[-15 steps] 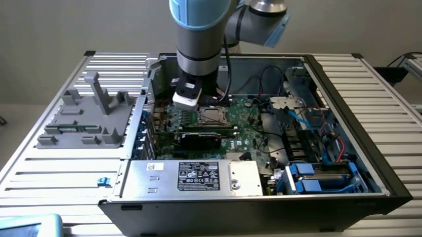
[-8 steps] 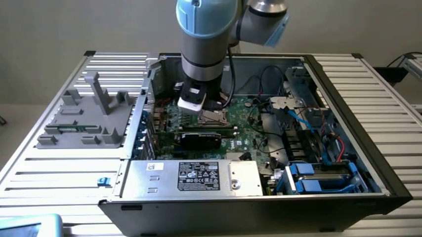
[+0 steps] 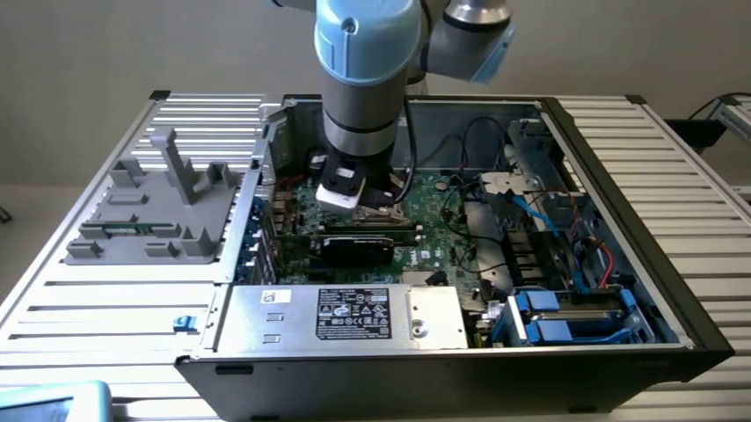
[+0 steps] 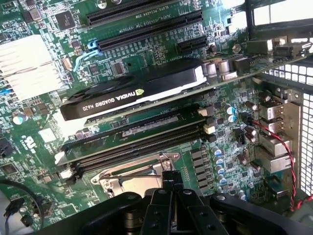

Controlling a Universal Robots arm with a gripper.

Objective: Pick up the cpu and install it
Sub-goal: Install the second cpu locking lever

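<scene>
**Gripper above the socket inside the case**

We see the gripper (image 4: 172,188) with jaws pressed together, just above the metal-framed socket (image 4: 128,177). We cannot make out the cpu. The open computer case (image 3: 657,255) holds the motherboard (image 4: 161,41) and a graphics card (image 4: 132,93).

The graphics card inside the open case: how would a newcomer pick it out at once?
Start at the open computer case and its green motherboard. Beyond the metal-framed socket under the shut gripper run long memory slots, then the graphics card. Unlike them, it is a black slab with white NVIDIA lettering.
</scene>
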